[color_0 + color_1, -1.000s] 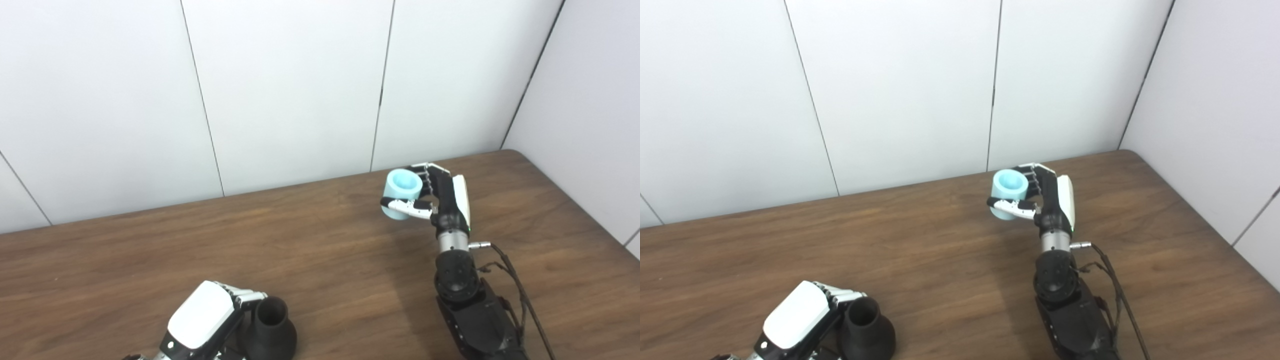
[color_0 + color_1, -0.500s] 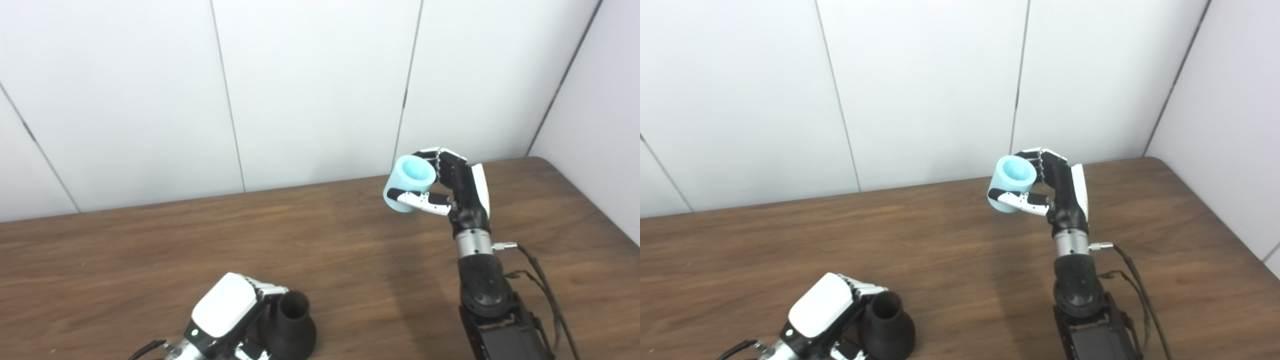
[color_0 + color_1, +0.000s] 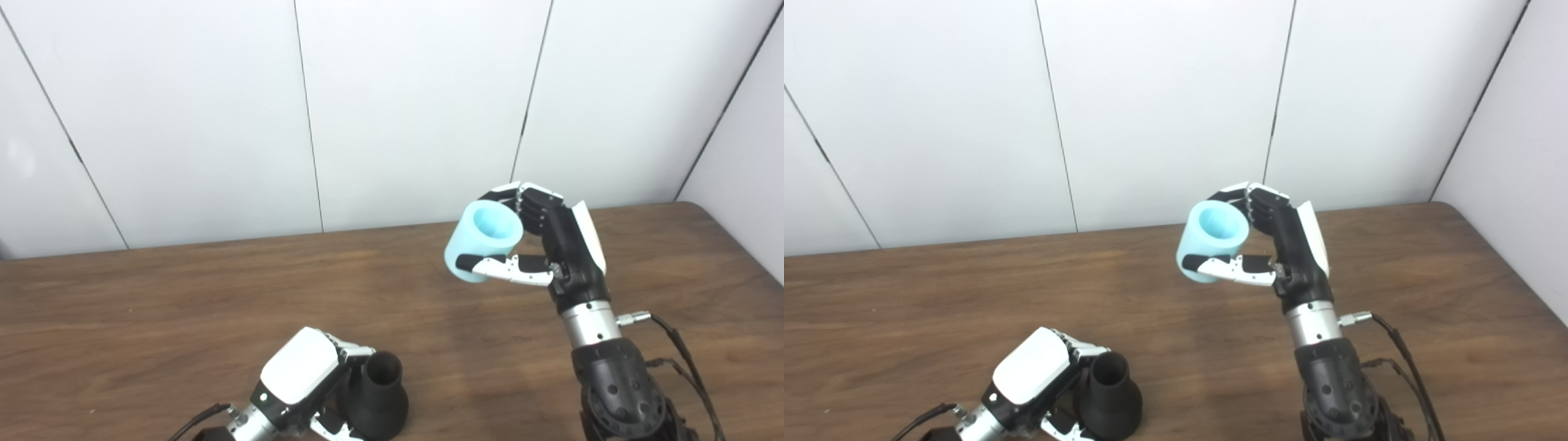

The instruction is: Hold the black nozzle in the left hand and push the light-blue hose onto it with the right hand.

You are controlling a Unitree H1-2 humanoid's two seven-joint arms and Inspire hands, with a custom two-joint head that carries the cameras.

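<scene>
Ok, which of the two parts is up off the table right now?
The light-blue hose, held in the air by the right hand. The black nozzle is held in the left hand.

Bare wooden table [image 3: 184,318] lies open between the two hands, with nothing standing on it across the middle. The right hand [image 3: 554,245] is raised above the far right part of the table, closed around the light-blue hose [image 3: 484,242], and the air below and to its left is free. Down at the near edge, the left hand [image 3: 306,380] wraps the black nozzle [image 3: 380,398] from its left side (the nozzle's open mouth faces up, uncovered). The white wall panels [image 3: 398,104] close off the far side, just behind the raised hose
</scene>
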